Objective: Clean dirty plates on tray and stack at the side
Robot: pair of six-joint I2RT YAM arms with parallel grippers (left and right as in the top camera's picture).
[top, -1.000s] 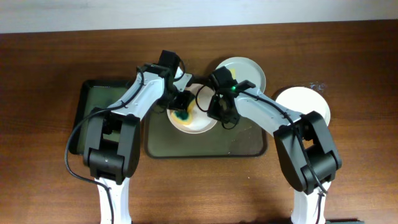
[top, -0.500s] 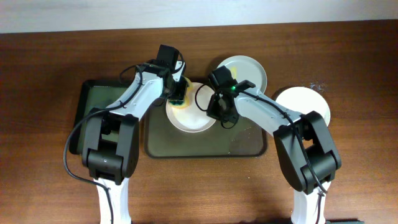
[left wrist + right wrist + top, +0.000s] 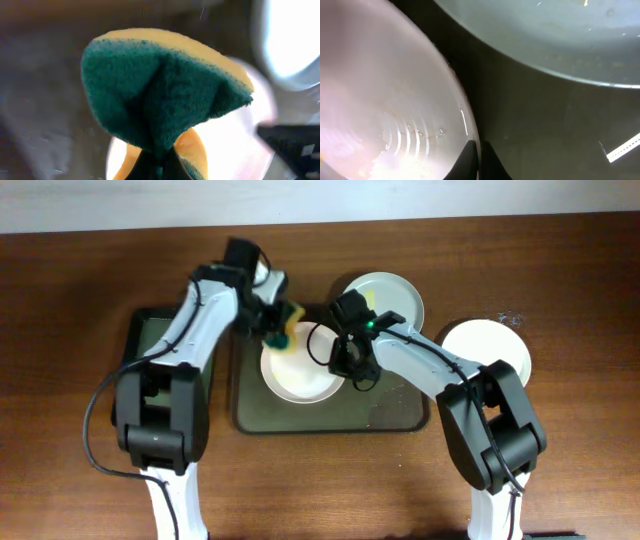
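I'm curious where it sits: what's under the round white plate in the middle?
The large dark olive-brown rectangular tray lies under the round white middle plate. The tray floor beneath it is covered, so anything there is hidden.

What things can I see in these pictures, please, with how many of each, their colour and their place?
middle plate: 1, white, in the middle of the large tray
far plate: 1, white, at the large tray's far right edge
side plate: 1, white, on the table, right of the large tray
large tray: 1, dark olive-brown, centre of the table
small tray: 1, dark greenish, left of the large tray
sponge: 1, green and yellow, pinched in the left tool, at the middle plate's far rim
table: 1, brown wood
left tool: 1, dark, shut on the sponge
right tool: 1, dark, shut on the middle plate's right rim
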